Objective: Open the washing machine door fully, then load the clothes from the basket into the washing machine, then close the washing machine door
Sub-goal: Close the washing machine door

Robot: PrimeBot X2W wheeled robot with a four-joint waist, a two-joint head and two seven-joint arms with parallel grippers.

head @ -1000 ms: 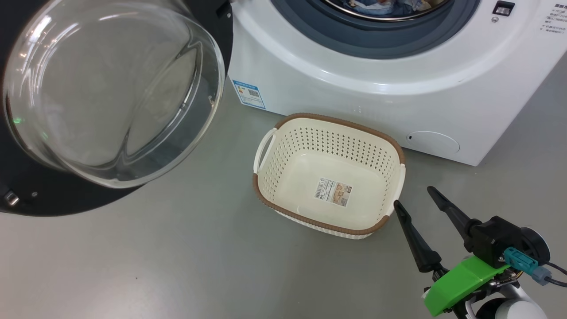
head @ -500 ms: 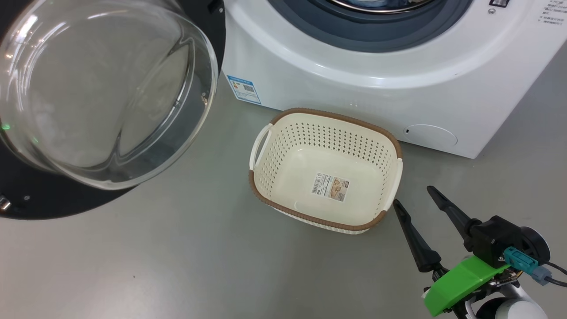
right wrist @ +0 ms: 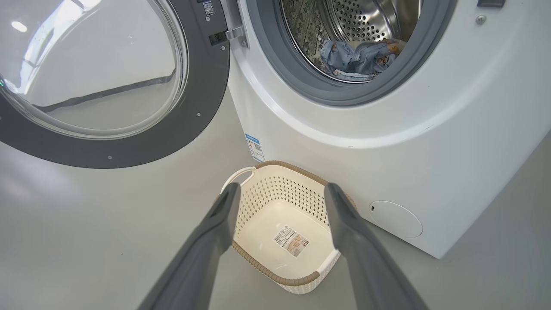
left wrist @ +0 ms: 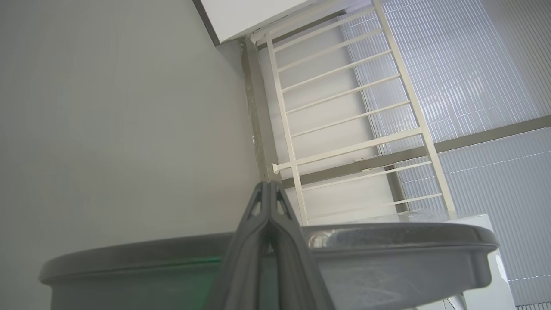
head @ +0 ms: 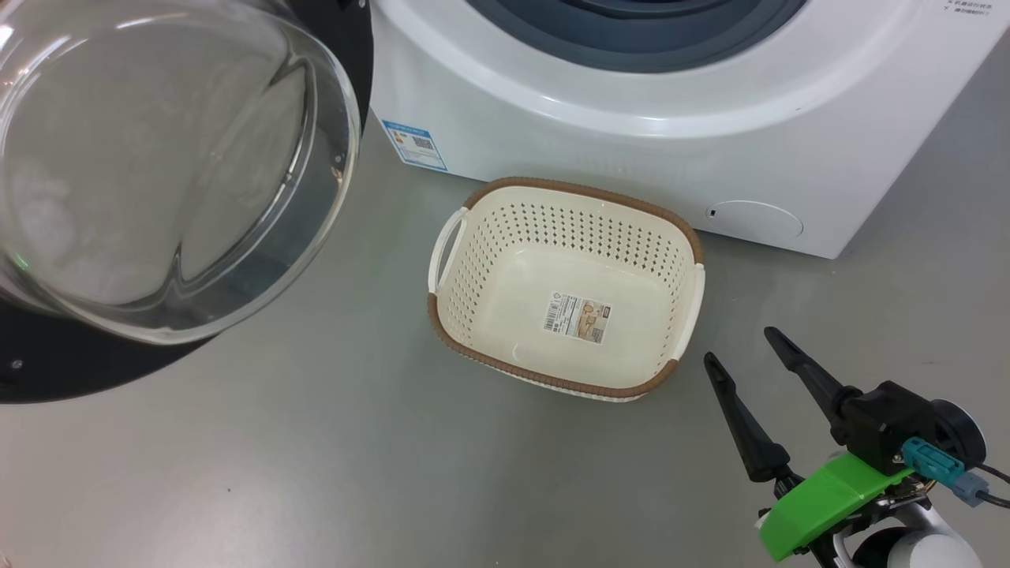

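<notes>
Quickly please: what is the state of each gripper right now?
Left gripper: closed, nothing between its fingers.
Right gripper: open, empty.

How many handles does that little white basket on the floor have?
2. One white handle is on the basket's side toward the open door; the other handle is on the opposite side, toward the right hand.

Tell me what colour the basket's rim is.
The rim is brown with a woven look, on a cream-white basket. The head view shows it best.
</notes>
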